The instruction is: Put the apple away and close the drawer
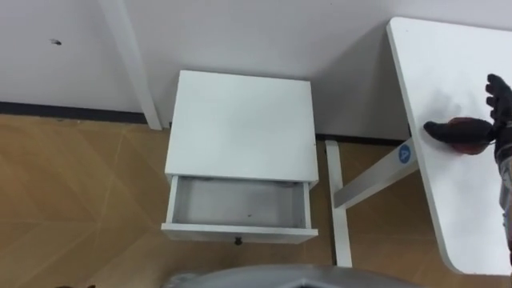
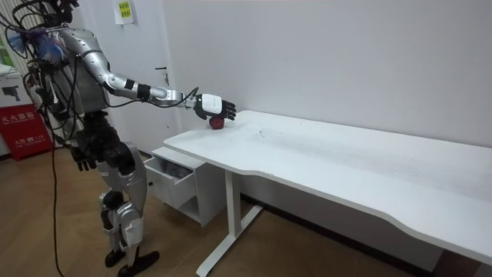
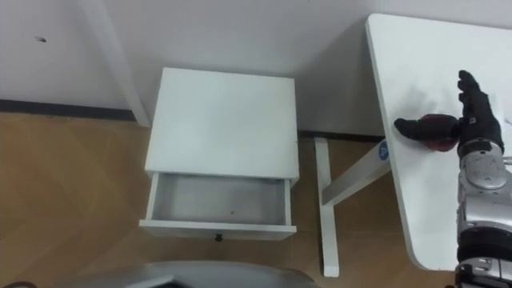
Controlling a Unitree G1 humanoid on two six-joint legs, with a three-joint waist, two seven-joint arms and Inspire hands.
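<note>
A dark red apple (image 1: pixel 466 130) lies near the corner of the white table (image 1: pixel 456 208), at the right of the eye views. My right hand (image 1: pixel 498 100) reaches out over it. The thumb lies along the apple's near side and the fingers stretch past it, straight and open. In the room view the same hand (image 2: pixel 215 105) has the apple (image 2: pixel 218 121) showing just beneath it. Below me stands a small white cabinet (image 1: pixel 240 124). Its drawer (image 1: pixel 240 204) is pulled out toward me, with nothing inside. My left hand (image 2: pixel 83 156) hangs relaxed by my hip.
I stand on the wooden floor in front of the cabinet, with the table to my right. The table's white leg and foot bar (image 1: pixel 340 200) stand between cabinet and table. A white upright post (image 1: pixel 140 72) runs along the wall left of the cabinet.
</note>
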